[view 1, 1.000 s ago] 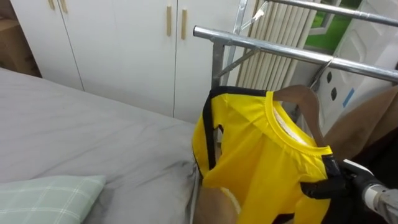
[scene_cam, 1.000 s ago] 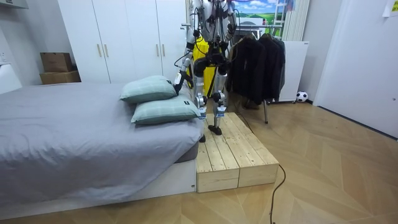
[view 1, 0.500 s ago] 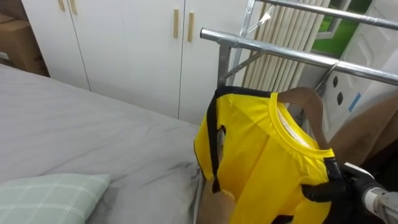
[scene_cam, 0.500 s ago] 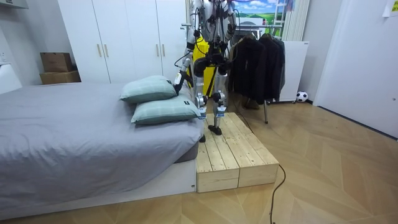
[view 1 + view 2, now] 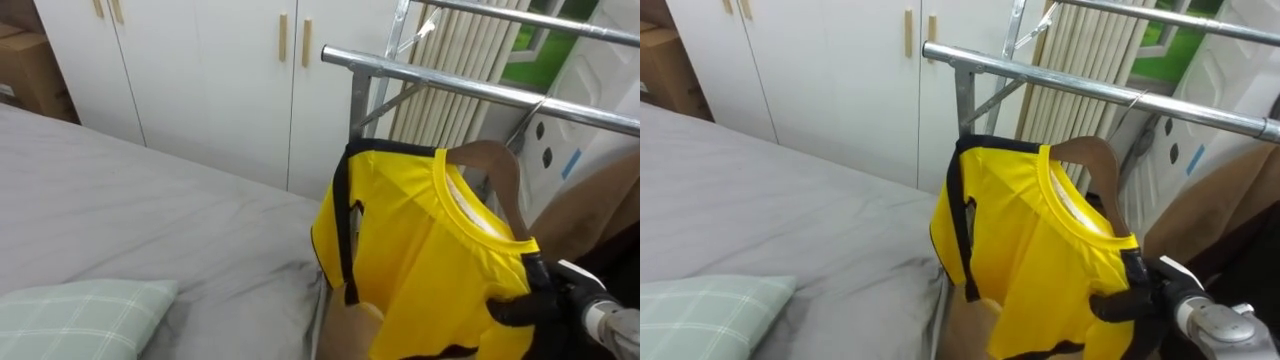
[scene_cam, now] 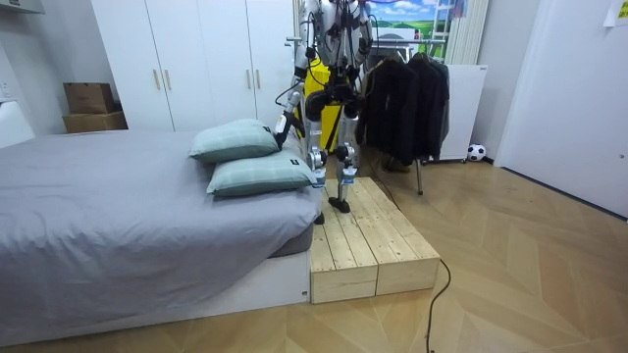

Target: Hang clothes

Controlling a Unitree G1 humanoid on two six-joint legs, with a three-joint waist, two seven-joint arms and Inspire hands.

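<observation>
A yellow shirt (image 5: pixel 420 250) with black trim hangs on a wooden hanger (image 5: pixel 490 160). I hold it up just below the grey rail (image 5: pixel 440 78) of the clothes rack. The hanger's thin wire hook reaches up to the rail; I cannot tell whether it rests on it. My right hand (image 5: pixel 535 290) comes in from the lower right, its dark fingers curled round the shirt's shoulder and the hanger end. In the room view I stand on the wooden platform (image 6: pixel 368 240) facing the rack, and my left hand (image 6: pixel 286 122) hangs low beside the bed.
The grey bed (image 5: pixel 150 220) with a pale green pillow (image 5: pixel 80 315) lies to my left. White wardrobe doors (image 5: pixel 200 60) and a pleated curtain are behind the rack. A brown garment (image 5: pixel 590 200) and dark clothes (image 6: pixel 402 98) hang on the rack.
The whole picture slid slightly between one second and half a second ago, which is the camera's own shift. The shirt and my right hand keep their place under the rail.
</observation>
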